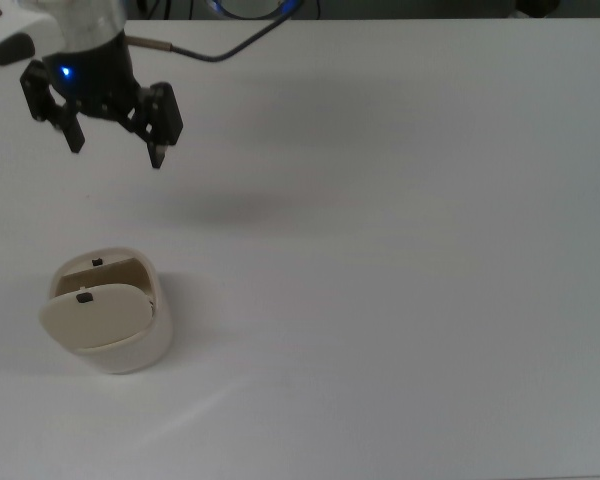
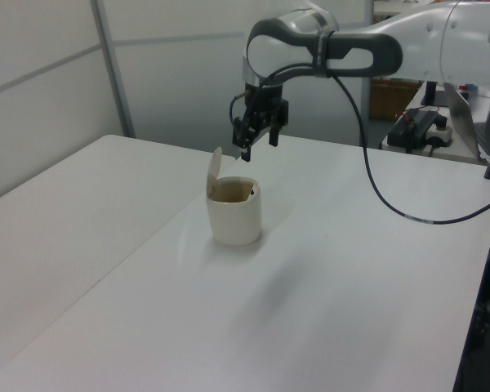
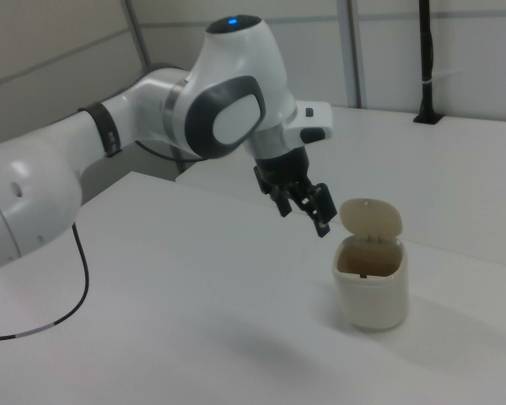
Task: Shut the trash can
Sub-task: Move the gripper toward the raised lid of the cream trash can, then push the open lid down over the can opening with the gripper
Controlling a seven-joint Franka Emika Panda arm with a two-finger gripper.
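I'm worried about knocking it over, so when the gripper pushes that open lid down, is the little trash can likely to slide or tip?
The trash can looks like thin, empty plastic, so probably light and apt to slide on the smooth white table. Its upright lid is hinged at one edge; a sideways shove might tip it, a downward press less so. The gripper hangs apart from it.

White table (image 2: pixel 351 269), pale panelled walls (image 2: pixel 41 90), cluttered bench (image 2: pixel 429 122)

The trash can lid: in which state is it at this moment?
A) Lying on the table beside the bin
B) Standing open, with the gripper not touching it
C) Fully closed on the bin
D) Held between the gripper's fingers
B: the lid stands upright above the open trash can, and the gripper hangs in the air apart from it, holding nothing.
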